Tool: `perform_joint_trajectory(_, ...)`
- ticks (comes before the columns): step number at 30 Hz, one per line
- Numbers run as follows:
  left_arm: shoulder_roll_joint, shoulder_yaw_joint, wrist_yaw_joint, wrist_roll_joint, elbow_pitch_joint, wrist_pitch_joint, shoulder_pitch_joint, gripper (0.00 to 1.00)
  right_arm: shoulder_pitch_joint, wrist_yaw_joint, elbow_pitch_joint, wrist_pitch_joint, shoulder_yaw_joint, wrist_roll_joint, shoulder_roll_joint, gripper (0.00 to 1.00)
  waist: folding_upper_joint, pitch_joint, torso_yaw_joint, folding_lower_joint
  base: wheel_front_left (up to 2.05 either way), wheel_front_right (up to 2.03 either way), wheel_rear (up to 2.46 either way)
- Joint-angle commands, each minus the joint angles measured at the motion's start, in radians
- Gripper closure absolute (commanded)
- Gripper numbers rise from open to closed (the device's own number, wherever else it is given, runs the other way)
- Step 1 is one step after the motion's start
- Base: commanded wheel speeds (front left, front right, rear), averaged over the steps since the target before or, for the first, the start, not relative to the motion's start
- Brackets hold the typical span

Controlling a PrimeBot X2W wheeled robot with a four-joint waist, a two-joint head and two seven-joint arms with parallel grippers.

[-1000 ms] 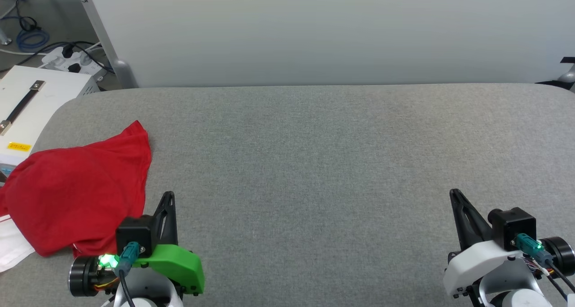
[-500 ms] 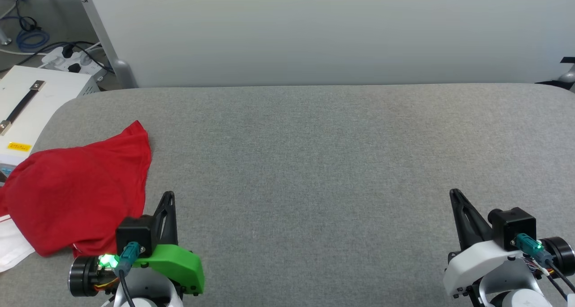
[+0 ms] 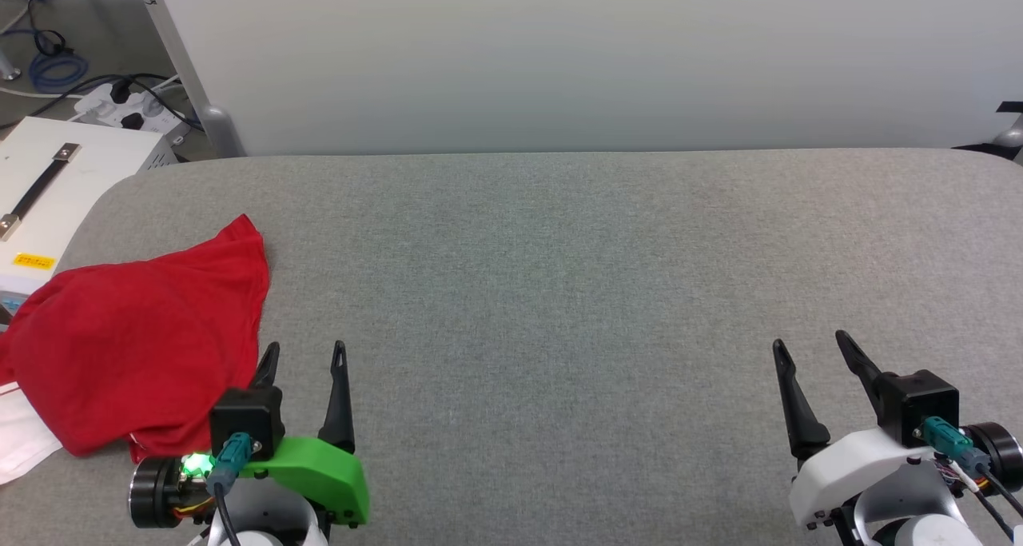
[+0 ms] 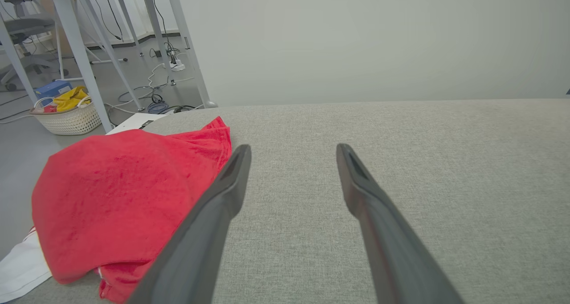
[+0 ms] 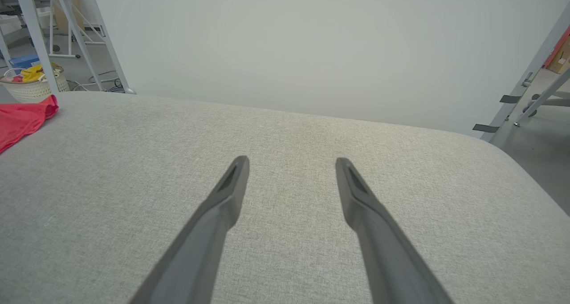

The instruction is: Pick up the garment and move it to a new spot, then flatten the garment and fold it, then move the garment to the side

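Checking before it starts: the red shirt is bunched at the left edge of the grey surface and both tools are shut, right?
No, both are open: the left tool and the right tool each stand spread wide apart in their wrist views. The red shirt does lie bunched at the left edge of the grey surface.

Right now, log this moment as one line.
left gripper: open, empty, beside garment | right gripper: open, empty, over grey table | garment: crumpled heap at table's left edge, not yet picked up
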Motion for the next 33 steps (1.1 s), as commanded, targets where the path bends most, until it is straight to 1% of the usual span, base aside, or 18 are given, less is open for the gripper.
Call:
perform_joint_trajectory(1, 0.000, -0.006, -0.001, -0.010, 0.003, -0.011, -0.005, 0.00, 0.001, 0.000, 0.004, -0.011, -0.003, 0.012, 0.000, 0.00, 0.0000, 0.000, 0.000, 0.0000, 0.00, 0.00, 0.00)
perform_joint_trajectory(14, -0.001, -0.021, -0.002, -0.038, 0.012, -0.038, -0.012, 0.00, 0.001, 0.000, 0.001, -0.033, -0.013, 0.062, 0.000, 0.00, 0.0000, 0.000, -0.001, 0.0000, 0.00, 0.00, 0.00)
perform_joint_trajectory(33, -0.002, -0.042, -0.005, -0.067, 0.044, -0.077, -0.023, 0.00, 0.006, 0.000, -0.021, -0.044, -0.027, 0.102, 0.000, 0.00, 0.0000, -0.001, -0.003, 0.0000, 0.00, 0.00, 0.00)
